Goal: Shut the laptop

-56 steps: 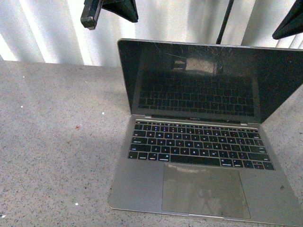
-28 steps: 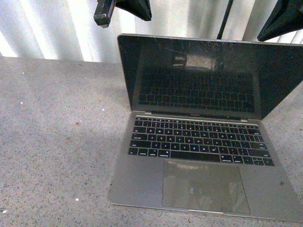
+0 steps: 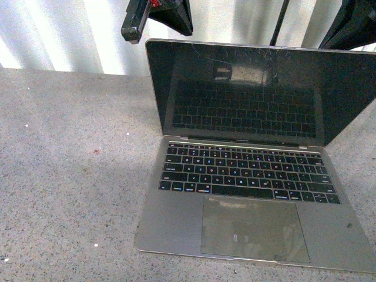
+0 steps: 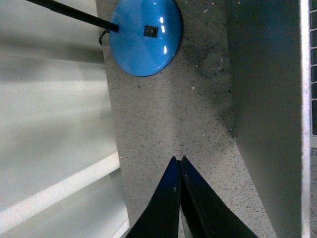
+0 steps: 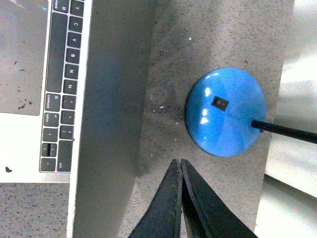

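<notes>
Left hand [image 4: 177, 167]: fingers together, empty.
Right hand [image 5: 177, 169]: pinched, empty.
Laptop [image 3: 247, 176]: rigid, hinged, intact glass; push lid [image 3: 247, 88] near top edge.

Bright backlight, soft focus, glare on laptop [image 3: 247, 154].

The right hand [image 5: 179, 164] is seen closed above the worktop [image 5: 166, 64], the laptop [image 5: 106, 124] at ten o'clock, a blue lamp base [image 5: 226, 111] at one.

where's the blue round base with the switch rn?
The blue base sits on the speckled counter behind the laptop lid, apart from it, by the white wall. Both wrist views show it; in the front view the lid hides it.
</notes>
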Tool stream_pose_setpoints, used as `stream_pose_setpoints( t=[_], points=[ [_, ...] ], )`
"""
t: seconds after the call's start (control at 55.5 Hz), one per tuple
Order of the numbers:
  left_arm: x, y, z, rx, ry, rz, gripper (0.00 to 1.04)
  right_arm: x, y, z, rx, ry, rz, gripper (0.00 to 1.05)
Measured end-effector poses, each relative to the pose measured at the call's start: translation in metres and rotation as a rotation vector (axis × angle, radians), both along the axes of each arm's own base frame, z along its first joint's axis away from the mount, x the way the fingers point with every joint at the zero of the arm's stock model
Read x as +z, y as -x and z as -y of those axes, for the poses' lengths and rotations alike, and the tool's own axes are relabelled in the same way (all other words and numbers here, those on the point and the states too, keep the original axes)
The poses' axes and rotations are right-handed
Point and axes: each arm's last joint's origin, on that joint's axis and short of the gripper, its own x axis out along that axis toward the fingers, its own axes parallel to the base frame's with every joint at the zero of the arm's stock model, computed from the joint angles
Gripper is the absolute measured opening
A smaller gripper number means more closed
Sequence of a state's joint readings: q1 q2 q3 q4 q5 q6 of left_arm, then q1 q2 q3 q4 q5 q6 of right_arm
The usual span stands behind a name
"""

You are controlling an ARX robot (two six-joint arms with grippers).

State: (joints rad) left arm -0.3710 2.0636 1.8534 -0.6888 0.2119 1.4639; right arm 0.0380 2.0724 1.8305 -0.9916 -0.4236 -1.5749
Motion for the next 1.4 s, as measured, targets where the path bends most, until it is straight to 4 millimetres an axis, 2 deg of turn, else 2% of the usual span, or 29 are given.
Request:
stream_pose_setpoints(
  t=[0.324,0.954,1.134,1.404],
  points=[
    [-0.014,0.005,0.009,-0.032,-0.002,-0.037,0.04,-0.015,0.007,0.0,-0.002,0.012,-0.071,0.03],
    [-0.025,0.019,0.018,-0.077,0.001,-0.107,0.04,-0.018,0.011,0.0,-0.008,0.018,-0.119,0.03],
    [-0.025,0.028,0.021,-0.096,0.004,-0.117,0.04,-0.029,0.017,0.001,-0.01,0.026,-0.162,0.03],
    [-0.032,0.036,0.025,-0.106,0.017,-0.134,0.04,-0.036,0.029,-0.002,-0.004,0.027,-0.181,0.03]
  ],
)
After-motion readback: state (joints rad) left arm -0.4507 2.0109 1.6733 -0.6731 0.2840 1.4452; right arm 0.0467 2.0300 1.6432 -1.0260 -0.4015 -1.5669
